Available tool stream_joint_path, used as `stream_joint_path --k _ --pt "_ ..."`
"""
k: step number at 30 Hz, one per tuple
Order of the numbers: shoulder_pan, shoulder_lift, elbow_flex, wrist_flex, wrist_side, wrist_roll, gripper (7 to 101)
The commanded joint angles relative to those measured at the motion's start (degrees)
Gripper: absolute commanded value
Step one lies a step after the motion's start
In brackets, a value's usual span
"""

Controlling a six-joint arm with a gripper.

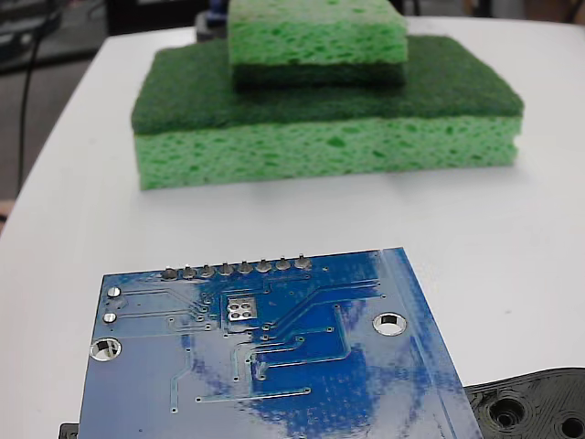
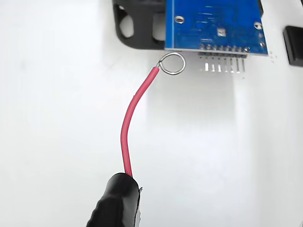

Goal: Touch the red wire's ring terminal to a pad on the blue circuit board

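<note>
Looking down through the wrist view, we see the red wire [image 2: 127, 127] rising from the black gripper [image 2: 116, 201] at the 6 o'clock edge and curving gently up toward 12 o'clock. Its ring terminal [image 2: 172, 64] sits just above centre, a thin silver loop with an open middle. The ring lies just below the near edge of the blue circuit board [image 2: 215, 23], which fills the 12 to 1 o'clock part of this view. We cannot tell whether the ring touches the board edge or merely hangs just beside it; it does not lie over the board face. A row of metal pins [image 2: 225, 59] juts from the board's lower edge, to the ring's 3 o'clock. A black plastic part [image 2: 137, 26] shows at the board's 9 o'clock side.

The gripper is the black shape at the bottom of the wrist view; the pincer is clenched on the red wire.

From the fixed view, we note the same board [image 1: 274, 357] held above the white table [image 1: 512, 238] on a black plastic mount at 6 o'clock, with a row of grey solder bumps [image 1: 236, 268] along its far edge. Two green sponges [image 1: 320, 101] are stacked at 12 o'clock, well apart from the board. Neither wire nor ring appears in this view.
</note>
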Motion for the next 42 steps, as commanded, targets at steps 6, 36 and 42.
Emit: stream_joint_path --k 6,36,42 --pt "6.77 -20.48 -17.93 4.04 -8.17 -7.65 100.3" --pt "8.53 -60.47 -56.43 23.82 -6.50 -19.25 100.3" --pt "8.79 -63.63 -58.89 25.05 -6.42 -19.69 100.3"
